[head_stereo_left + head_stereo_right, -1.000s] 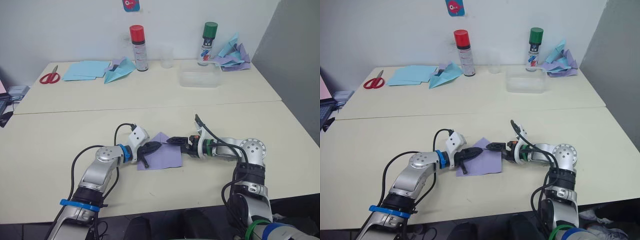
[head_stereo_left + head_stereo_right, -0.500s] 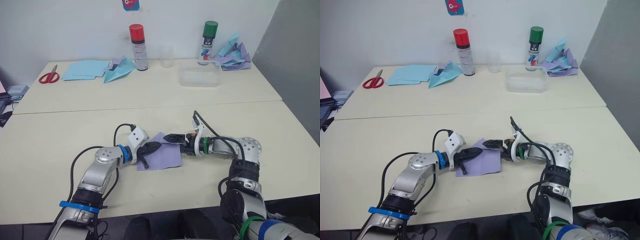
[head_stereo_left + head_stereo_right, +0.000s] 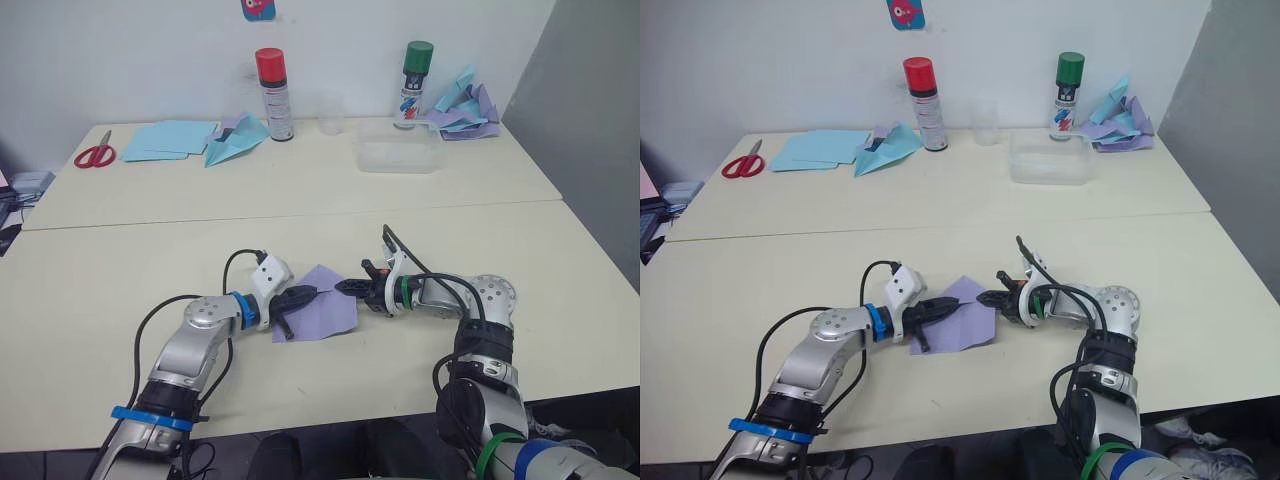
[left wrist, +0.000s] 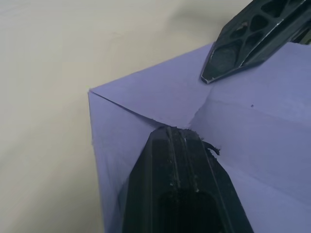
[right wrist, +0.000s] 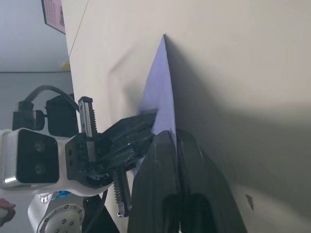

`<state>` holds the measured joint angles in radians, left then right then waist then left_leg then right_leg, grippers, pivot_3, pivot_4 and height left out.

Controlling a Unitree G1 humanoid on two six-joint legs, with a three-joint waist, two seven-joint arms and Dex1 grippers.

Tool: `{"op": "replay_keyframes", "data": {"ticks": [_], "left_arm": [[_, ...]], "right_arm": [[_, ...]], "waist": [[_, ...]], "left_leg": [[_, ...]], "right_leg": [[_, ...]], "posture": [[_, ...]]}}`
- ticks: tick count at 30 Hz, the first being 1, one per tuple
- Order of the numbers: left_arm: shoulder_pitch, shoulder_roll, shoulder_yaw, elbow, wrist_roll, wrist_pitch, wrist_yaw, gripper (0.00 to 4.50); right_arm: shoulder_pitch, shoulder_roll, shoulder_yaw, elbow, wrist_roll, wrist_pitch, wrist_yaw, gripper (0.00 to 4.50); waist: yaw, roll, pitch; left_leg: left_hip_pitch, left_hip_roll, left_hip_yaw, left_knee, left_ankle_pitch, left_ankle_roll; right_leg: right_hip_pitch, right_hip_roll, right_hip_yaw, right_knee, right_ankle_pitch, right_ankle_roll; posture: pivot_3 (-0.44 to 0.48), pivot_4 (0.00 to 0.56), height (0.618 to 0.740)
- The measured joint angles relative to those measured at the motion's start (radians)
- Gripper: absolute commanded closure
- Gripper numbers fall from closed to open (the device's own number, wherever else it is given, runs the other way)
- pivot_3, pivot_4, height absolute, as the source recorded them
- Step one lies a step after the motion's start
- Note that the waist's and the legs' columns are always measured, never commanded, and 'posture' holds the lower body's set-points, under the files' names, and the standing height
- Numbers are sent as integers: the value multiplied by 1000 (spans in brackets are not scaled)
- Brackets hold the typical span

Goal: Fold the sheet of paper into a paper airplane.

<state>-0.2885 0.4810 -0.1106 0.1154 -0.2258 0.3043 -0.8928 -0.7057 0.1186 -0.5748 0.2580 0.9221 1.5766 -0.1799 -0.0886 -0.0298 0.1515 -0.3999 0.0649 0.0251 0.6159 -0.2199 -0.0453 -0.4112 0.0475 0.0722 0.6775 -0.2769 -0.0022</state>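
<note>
The sheet of paper (image 3: 320,305), pale lavender with faint creases, lies on the near table between my two grippers. My left gripper (image 3: 306,293) is shut, and its tip presses down on the sheet's left part; the left wrist view has that tip on a crease (image 4: 175,131). My right gripper (image 3: 346,287) comes in from the right and is shut on the sheet's upper right edge, which runs into the seam between its fingers (image 5: 169,133). No paper airplane of this lavender paper is on the near table.
On the far table lie red scissors (image 3: 96,154), light blue sheets (image 3: 165,140) and a light blue plane (image 3: 235,140). A red-capped can (image 3: 273,95), a clear cup (image 3: 332,112), a green-capped can (image 3: 414,85), a clear box (image 3: 400,157) and a heap of paper planes (image 3: 462,105) stand behind.
My right gripper's fingers have closed from wide open onto the sheet's edge. The left gripper has stayed shut on the sheet. The camera has shifted slightly.
</note>
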Motion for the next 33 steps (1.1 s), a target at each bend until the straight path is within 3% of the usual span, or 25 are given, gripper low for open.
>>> {"op": "replay_keyframes", "data": {"ticks": [10, 24, 27, 31, 33], "left_arm": [[-11, 3, 35, 5, -44, 56, 4, 4500], [-113, -18, -37, 97, -2, 16, -43, 4500], [-113, -18, -38, 97, 3, 15, -38, 4500], [-111, -3, -40, 85, 9, 18, -33, 4500], [-107, 8, -39, 74, 10, 25, -32, 4500]], "right_arm": [[-2, -19, 74, -47, -18, 13, 85, 4474], [-27, 10, 164, -71, -84, -7, 161, 4474], [-27, 12, 181, -55, -98, -34, 185, 3878], [-27, 12, 194, -37, -105, -63, 207, 2453], [-28, 13, 187, -32, -104, -69, 210, 2453]], "waist": [[1, 0, 1], [11, 0, 1], [11, 0, 1], [9, 0, 1], [7, 0, 1]], "left_leg": [[-1, 0, 0, -2, 0, 0], [-4, -1, 1, -2, 0, 0], [-4, -1, 0, -2, 0, 0], [-3, -1, 1, -2, 0, 0], [-3, -1, 0, -3, 0, 0]], "right_leg": [[-2, 0, 0, 0, -1, -1], [-2, -1, 0, -3, -2, 1], [-2, -1, 0, -3, -2, 1], [-2, -1, 0, -2, -2, 1], [-2, -1, 0, -2, -2, 1]], "posture": [[0, 150, 740], [0, 150, 740], [0, 150, 740], [0, 150, 740], [0, 150, 740]]}}
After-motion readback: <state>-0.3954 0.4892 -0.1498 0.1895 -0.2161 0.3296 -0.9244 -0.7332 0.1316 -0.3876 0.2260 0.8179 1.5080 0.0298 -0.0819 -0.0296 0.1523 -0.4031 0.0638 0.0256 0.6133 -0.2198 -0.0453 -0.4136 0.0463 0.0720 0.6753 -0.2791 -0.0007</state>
